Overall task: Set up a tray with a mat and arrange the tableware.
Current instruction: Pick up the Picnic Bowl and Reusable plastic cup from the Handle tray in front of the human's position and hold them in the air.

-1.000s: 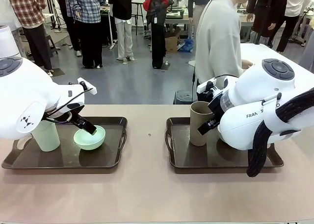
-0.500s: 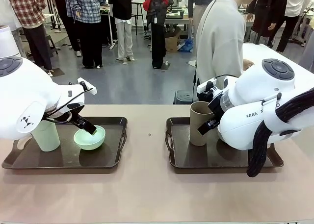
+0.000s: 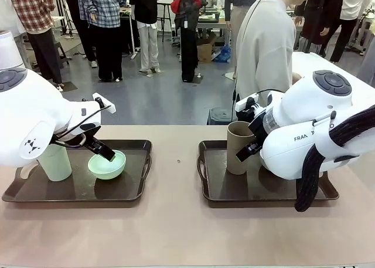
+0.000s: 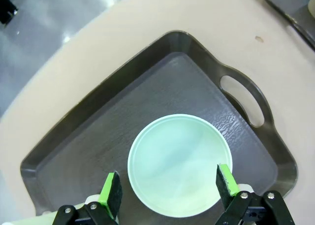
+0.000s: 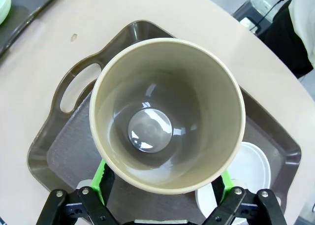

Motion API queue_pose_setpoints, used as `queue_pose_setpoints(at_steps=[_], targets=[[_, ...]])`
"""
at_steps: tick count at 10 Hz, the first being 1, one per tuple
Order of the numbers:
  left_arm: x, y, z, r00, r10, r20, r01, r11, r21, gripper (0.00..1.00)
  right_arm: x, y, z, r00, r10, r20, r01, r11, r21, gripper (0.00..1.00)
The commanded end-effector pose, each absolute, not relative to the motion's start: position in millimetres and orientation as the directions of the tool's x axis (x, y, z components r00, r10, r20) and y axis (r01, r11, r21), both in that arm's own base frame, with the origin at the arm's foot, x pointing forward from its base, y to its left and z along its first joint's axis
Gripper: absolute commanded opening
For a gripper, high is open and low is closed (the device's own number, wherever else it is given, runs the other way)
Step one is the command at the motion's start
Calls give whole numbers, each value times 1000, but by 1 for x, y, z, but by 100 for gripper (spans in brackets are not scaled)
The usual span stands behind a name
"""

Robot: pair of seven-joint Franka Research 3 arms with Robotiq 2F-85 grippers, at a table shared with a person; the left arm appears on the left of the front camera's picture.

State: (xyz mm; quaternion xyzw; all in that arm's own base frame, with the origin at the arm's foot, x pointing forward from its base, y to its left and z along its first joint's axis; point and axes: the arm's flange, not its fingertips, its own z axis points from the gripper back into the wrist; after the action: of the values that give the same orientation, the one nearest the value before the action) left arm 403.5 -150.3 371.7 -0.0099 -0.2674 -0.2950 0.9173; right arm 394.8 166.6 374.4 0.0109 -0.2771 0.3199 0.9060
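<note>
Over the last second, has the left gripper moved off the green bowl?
No. The left gripper still hangs open over the green bowl, at the same spot above the left tray.

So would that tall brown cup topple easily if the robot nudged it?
Probably, if pushed near the rim: the brown cup stands tall and narrows toward a small base. It looks empty, so likely light. The glossy inside hints at smooth, rigid walls that might slip in a loose grip.
</note>
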Motion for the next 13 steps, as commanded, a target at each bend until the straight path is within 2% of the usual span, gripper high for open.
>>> queue_pose_setpoints(at_steps=[1,3,5,8,10,12,13], targets=[[403,-150,372,683,-536,496,546,826,140,100,395,167,374,642,574,509,-586,795,-158,100],[379,-146,388,696,-548,464,538,826,168,100,366,162,405,659,573,488,-532,813,-236,100],[343,-137,415,722,-552,417,544,825,150,100,312,155,437,700,540,467,-471,841,-266,100],[265,-122,440,815,-532,232,542,840,22,100,243,131,440,787,489,377,-458,872,-175,100],[213,-110,452,830,-513,217,523,852,15,100,204,105,422,864,412,290,-383,911,-154,100],[195,-101,452,836,-480,264,494,869,18,100,179,96,405,896,375,237,-353,926,-132,100],[198,-96,455,832,-473,291,482,875,46,100,183,96,400,890,378,256,-338,922,-188,100]])
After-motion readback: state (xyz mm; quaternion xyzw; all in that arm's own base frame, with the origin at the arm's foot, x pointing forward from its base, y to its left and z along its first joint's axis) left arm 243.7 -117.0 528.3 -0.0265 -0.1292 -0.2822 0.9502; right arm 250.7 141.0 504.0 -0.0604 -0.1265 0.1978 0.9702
